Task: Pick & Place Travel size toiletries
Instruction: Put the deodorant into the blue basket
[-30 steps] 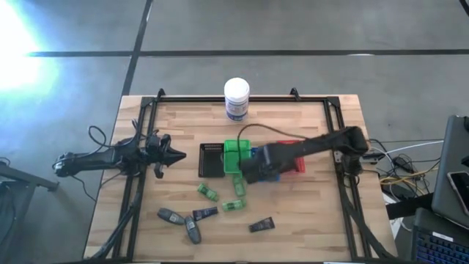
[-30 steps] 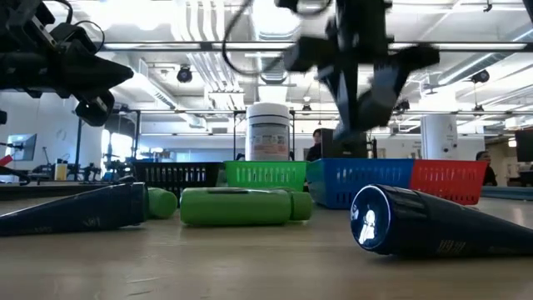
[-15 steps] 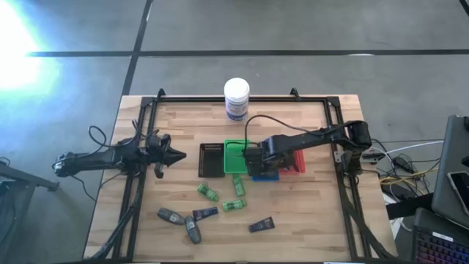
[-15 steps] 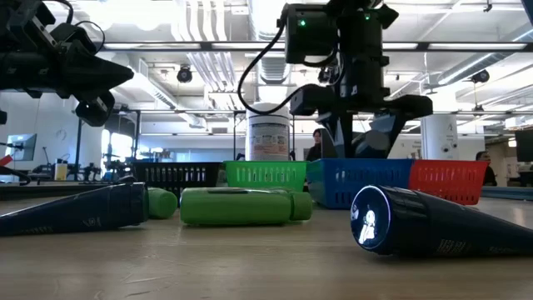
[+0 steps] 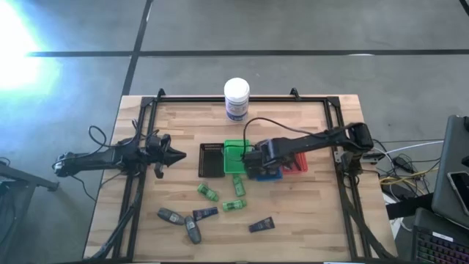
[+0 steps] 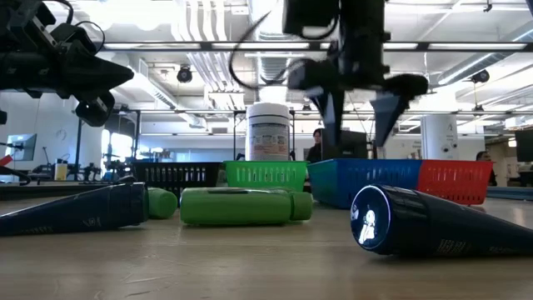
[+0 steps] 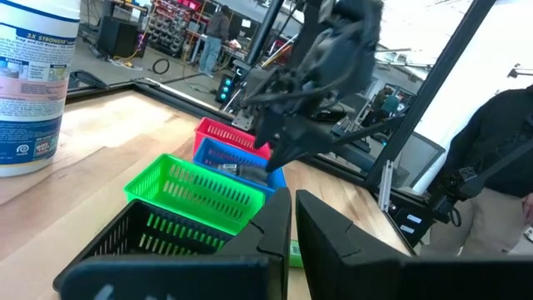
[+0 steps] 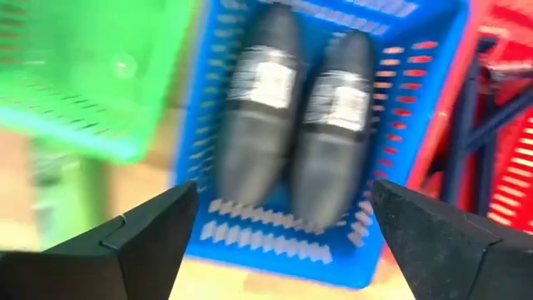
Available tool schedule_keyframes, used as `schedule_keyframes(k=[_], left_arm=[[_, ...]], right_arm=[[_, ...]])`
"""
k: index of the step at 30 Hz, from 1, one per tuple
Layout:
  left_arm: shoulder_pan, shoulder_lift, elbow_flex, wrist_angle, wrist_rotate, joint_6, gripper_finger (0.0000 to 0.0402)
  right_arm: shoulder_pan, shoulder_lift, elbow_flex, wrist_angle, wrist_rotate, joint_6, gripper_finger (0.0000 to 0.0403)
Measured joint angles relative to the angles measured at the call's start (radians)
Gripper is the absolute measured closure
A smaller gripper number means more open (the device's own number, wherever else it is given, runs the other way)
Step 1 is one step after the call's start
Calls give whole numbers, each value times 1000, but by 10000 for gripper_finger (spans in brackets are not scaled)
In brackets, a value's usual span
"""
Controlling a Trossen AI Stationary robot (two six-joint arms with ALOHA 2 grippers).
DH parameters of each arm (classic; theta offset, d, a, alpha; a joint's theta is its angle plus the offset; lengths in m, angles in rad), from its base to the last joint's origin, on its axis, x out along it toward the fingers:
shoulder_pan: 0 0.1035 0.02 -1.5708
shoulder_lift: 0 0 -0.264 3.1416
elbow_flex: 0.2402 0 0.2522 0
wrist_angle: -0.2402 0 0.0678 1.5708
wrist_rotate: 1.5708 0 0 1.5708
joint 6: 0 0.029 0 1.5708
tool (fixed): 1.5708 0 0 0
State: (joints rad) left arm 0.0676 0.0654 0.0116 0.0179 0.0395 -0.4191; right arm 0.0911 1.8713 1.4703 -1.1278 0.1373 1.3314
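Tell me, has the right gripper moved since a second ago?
Yes. In the high view the right gripper has shifted only slightly and sits over the blue tray, beside the green tray. Its jaws now stand open above two grey bottles.

Just under my right hand stand four small trays in one row: the blue tray [image 5: 265,174] directly below it, the green tray [image 5: 234,156] and the black tray [image 5: 212,160] on one side, the red tray [image 5: 296,163] on the other. Farther ahead, near the table [image 5: 308,213] edge, a white jar [image 5: 237,99] with blue label stands upright
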Motion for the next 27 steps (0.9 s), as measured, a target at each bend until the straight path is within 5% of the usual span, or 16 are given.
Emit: schedule_keyframes(k=[15, 24, 27], left_arm=[[0, 0, 0, -2, 0, 0, 376], [0, 0, 0, 1, -47, -2, 376], [0, 0, 0, 31, -68, -213, 376]], right_arm=[[243, 2, 143, 31, 23, 103, 76], [386, 2, 145, 71, 21, 51, 60], [437, 2, 145, 62, 35, 49, 52]])
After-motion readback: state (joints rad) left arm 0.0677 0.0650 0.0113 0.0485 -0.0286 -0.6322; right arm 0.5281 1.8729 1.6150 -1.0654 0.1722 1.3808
